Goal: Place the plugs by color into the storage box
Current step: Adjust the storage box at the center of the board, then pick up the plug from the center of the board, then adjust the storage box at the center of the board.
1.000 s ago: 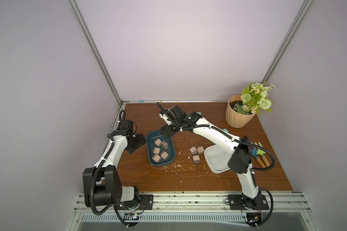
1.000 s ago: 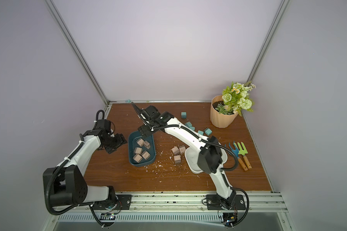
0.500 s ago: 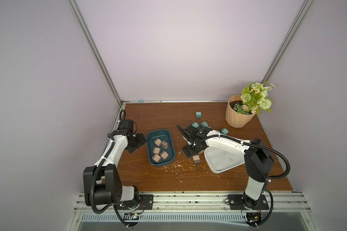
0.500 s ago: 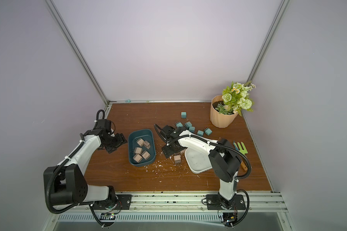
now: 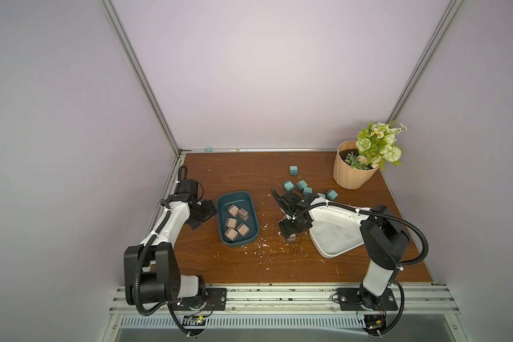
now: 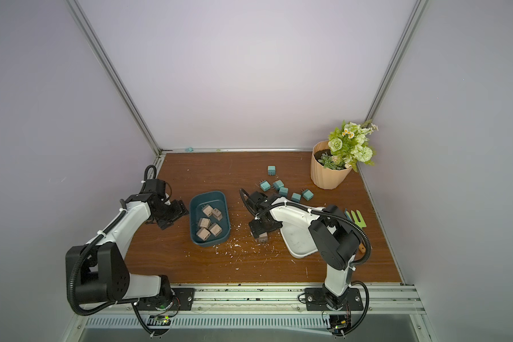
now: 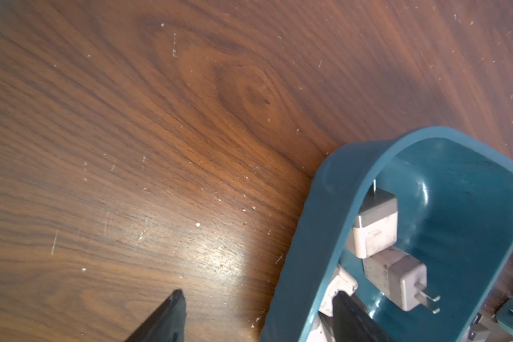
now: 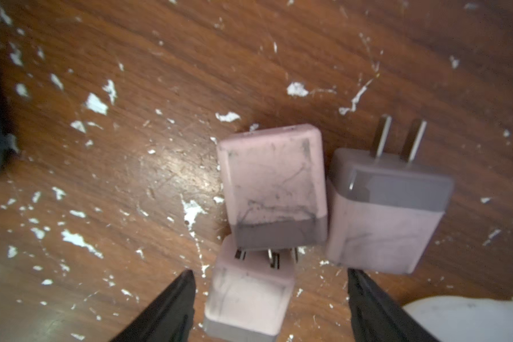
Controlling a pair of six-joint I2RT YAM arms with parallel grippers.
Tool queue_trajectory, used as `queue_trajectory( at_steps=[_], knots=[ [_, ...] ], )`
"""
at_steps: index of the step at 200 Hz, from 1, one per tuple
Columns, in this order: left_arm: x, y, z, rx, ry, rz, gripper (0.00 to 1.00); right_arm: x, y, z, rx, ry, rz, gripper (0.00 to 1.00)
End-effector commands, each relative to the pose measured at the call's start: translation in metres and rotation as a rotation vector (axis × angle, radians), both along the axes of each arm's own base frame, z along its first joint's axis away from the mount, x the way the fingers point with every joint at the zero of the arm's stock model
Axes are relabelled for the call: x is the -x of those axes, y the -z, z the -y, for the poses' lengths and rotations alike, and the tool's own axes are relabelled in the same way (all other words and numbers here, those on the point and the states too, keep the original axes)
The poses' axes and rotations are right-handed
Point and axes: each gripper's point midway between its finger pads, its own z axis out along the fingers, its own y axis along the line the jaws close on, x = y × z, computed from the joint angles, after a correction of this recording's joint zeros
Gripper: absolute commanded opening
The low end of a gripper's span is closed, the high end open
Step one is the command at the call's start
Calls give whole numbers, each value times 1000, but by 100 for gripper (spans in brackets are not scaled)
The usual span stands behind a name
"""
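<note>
Swung back from the blue bin (image 5: 219,207), the right gripper (image 8: 270,271) now hangs low over three pink plugs (image 8: 271,183) beside the white tray (image 5: 335,239) — jaws spread, one plug between them, unpinched. The left gripper (image 7: 256,296) gapes beside the bin's wall; five boxed plugs (image 5: 233,210) lie inside — teal plugs (image 5: 302,185) sit loose near the flowerpot (image 5: 353,174).

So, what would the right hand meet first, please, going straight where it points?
Probably the nearest pinkish plug, lying between the right hand's open fingers, though depth is unclear.

Left pincer (image 7: 258,293) hovers beside the teal box (image 7: 308,237) wall; five pale plugs (image 7: 376,228) inside.
</note>
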Motion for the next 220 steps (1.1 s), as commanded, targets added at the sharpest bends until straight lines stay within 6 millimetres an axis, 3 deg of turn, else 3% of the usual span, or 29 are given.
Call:
queue_trajectory(
  at_steps=[1, 65, 96, 122, 147, 220],
  knots=[
    [2, 3, 2, -2, 11, -9, 80, -1, 1, -11, -34, -17, -9, 76],
    [1, 5, 1, -8, 16, -13, 80, 13, 12, -9, -11, -56, -70, 66],
    [-4, 5, 6, -3, 45, 2, 80, 12, 8, -13, -17, -60, -65, 53],
    [-17, 3, 23, -42, 116, 16, 79, 3, -8, -21, -41, -51, -31, 46],
    [-22, 15, 35, -7, 125, 4, 76, -7, -26, -30, -58, -52, -2, 46],
    [-41, 16, 81, 69, 213, 44, 74, -29, -81, -66, -162, -77, 58, 45]
  ],
)
